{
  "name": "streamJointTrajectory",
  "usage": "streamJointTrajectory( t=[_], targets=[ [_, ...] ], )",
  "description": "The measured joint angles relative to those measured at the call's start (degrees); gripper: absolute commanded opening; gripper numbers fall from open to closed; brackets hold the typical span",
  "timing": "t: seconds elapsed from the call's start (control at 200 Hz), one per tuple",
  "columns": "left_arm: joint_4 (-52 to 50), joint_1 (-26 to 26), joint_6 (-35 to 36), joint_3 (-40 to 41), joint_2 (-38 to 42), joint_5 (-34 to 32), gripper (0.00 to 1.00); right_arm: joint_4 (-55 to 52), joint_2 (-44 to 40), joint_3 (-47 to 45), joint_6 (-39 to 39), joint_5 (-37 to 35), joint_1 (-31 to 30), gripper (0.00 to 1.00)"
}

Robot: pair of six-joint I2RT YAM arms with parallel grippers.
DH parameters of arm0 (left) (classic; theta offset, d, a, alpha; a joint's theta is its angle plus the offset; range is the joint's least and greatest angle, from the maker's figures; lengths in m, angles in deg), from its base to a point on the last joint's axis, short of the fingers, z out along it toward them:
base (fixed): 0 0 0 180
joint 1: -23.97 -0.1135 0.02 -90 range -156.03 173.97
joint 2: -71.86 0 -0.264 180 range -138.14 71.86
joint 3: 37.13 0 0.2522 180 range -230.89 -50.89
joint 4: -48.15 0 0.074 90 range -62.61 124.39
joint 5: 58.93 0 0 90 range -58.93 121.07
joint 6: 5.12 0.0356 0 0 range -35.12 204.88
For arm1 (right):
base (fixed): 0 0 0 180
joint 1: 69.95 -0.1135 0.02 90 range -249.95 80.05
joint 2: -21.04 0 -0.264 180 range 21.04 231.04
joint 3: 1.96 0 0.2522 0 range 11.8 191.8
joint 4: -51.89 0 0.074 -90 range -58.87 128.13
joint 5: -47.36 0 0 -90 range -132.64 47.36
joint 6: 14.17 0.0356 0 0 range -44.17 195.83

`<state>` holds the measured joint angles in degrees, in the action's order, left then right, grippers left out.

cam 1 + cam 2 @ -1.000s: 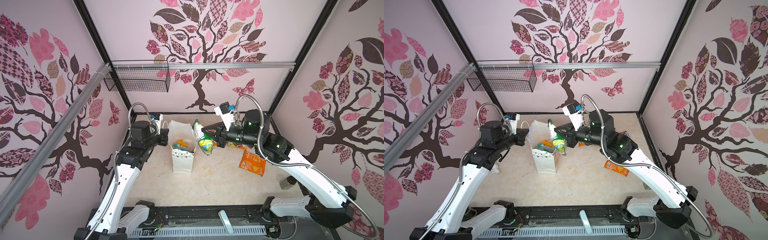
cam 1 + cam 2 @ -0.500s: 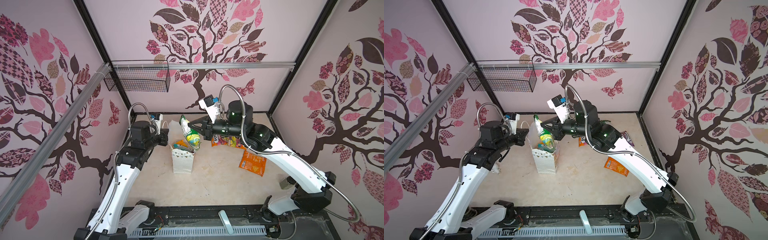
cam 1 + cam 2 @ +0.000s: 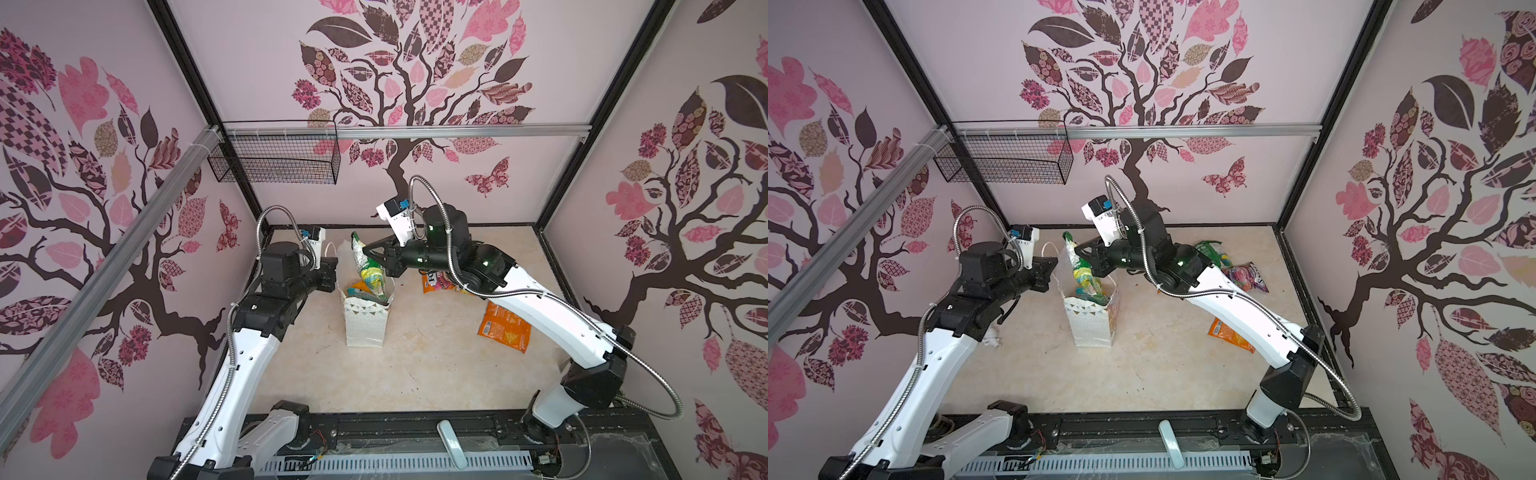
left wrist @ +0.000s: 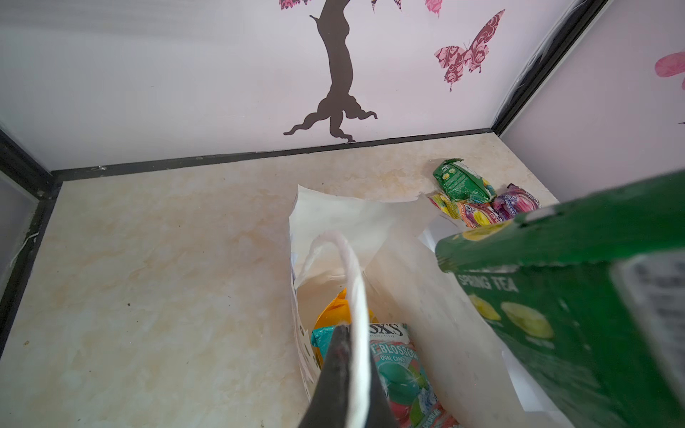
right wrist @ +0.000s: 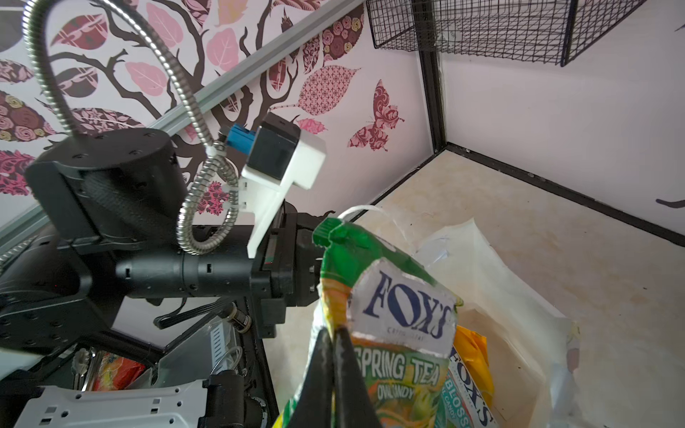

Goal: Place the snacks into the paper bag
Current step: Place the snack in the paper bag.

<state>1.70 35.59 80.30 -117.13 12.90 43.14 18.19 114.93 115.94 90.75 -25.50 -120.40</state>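
The white paper bag (image 3: 365,322) (image 3: 1092,324) stands upright at mid-table, its mouth open. My left gripper (image 3: 332,270) (image 4: 350,331) is shut on the bag's white string handle (image 4: 352,281). My right gripper (image 3: 369,254) (image 5: 333,333) is shut on the edge of a green "Spring Tea" snack pouch (image 3: 366,268) (image 3: 1080,272) (image 5: 400,355); the pouch hangs upright, its lower end in the bag's mouth. A teal pouch (image 4: 400,367) and a yellow-orange one (image 4: 337,311) lie inside. An orange pouch (image 3: 505,330) and a small heap of pouches (image 3: 1241,276) (image 4: 478,200) lie on the table to the right.
A black wire basket (image 3: 276,160) hangs on the back wall's rail, up left. A crumpled white scrap (image 3: 992,337) lies by my left arm. Walls enclose the table (image 3: 415,374) on three sides. My right forearm (image 3: 540,311) crosses above the orange pouch.
My right arm has swung left with the green pouch, from beside the bag to over its mouth, and lowered it. The left gripper and the bag have stayed in place.
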Motion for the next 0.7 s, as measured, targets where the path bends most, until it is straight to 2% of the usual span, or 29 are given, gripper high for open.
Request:
streamJointTrajectory(
  t=[0.41, 0.7],
  targets=[
    [-0.2, 0.0, 0.1, 0.0, 0.4, -0.2, 0.00, -2.6, 6.7, 6.0, -3.5, -3.3, 0.0, 0.00],
    [-0.5, 0.2, 0.1, 0.0, 0.5, -0.4, 0.00, -3.0, 7.5, 4.9, -3.6, -3.4, 0.9, 0.00]
  ],
)
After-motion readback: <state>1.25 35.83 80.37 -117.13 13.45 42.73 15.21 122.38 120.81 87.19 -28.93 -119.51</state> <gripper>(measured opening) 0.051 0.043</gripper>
